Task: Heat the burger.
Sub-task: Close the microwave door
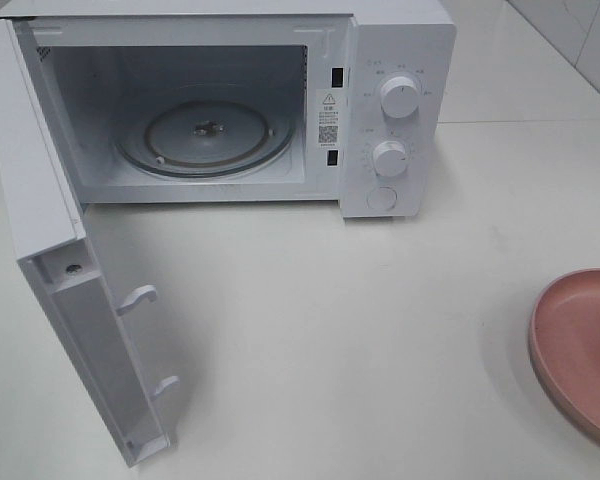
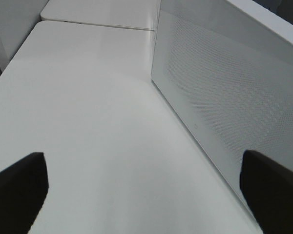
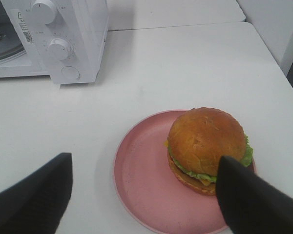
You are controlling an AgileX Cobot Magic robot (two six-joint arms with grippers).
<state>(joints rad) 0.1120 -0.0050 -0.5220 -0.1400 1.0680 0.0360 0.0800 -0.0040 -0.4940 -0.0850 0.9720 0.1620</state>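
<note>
Right wrist view: the right hand (image 3: 144,195), fingers spread and grasping nothing, hovers over the burger (image 3: 207,148) sitting on a pink plate (image 3: 141,185) on the white worktop (image 3: 185,63). From overhead, the microwave (image 1: 395,110) stands door-open at 11 o'clock, the plate at 4 o'clock (burger barely in frame). Pickup appears the step in hand; the next move calls for descending squarely around the bun. The left hand (image 2: 144,195) idles, released.

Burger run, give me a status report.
Both grippers, left and right, open, holding nothing. Burger on pink plate, untouched. Microwave door open, turntable bare, path clear.
</note>
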